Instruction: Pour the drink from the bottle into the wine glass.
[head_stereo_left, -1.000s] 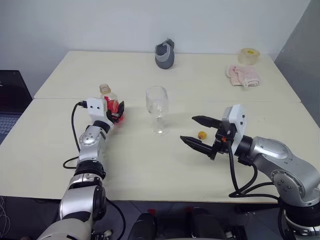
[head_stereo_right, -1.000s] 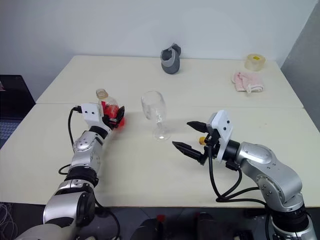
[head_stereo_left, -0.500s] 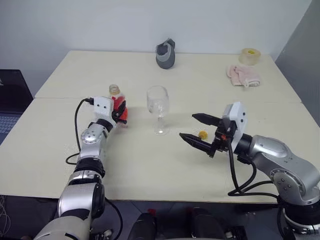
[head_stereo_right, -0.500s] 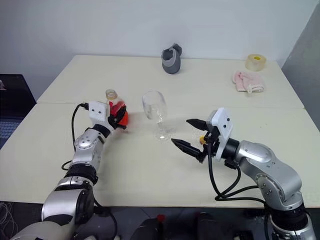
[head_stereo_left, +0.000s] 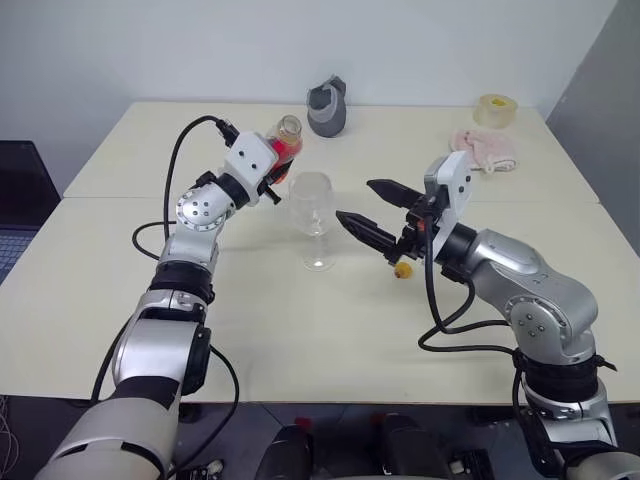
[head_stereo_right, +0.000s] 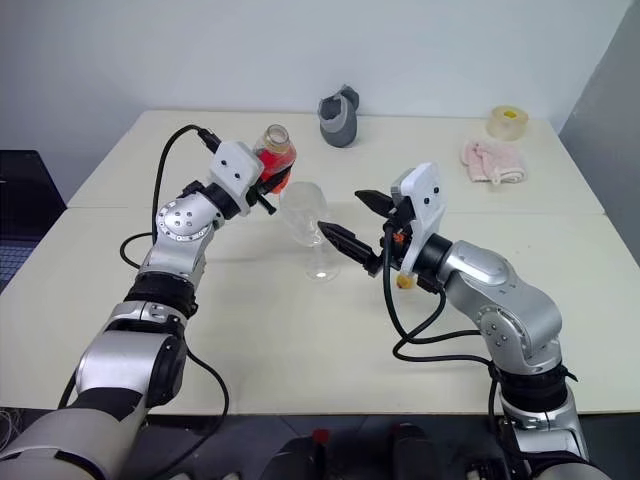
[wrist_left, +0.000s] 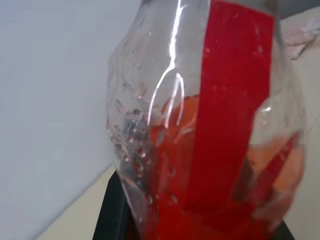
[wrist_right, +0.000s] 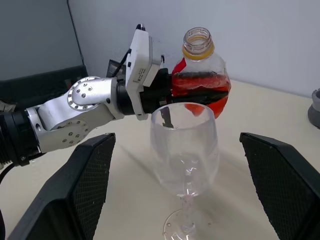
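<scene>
My left gripper (head_stereo_left: 274, 168) is shut on the bottle (head_stereo_left: 284, 143) and holds it in the air, just behind and left of the wine glass's rim. The bottle is uncapped, stands nearly upright, and has red drink (wrist_right: 200, 85) in its lower half. The left wrist view shows the bottle (wrist_left: 210, 125) close up with its red label. The wine glass (head_stereo_left: 314, 215) stands empty on the table's middle. My right gripper (head_stereo_left: 360, 203) is open, hovering just right of the glass and pointing at it; its pads (wrist_right: 90, 185) stop just short of the glass (wrist_right: 184, 140).
A small yellow cap (head_stereo_left: 403, 270) lies on the table (head_stereo_left: 300, 330) under my right gripper. At the back stand a grey cup-like object (head_stereo_left: 326, 108), a pink cloth (head_stereo_left: 485, 148) and a tape roll (head_stereo_left: 497, 110). A dark laptop (head_stereo_left: 20, 190) sits past the left edge.
My left gripper has lifted the bottle off the table and carried it up and right to the glass's rim. My right gripper has risen and moved left toward the glass.
</scene>
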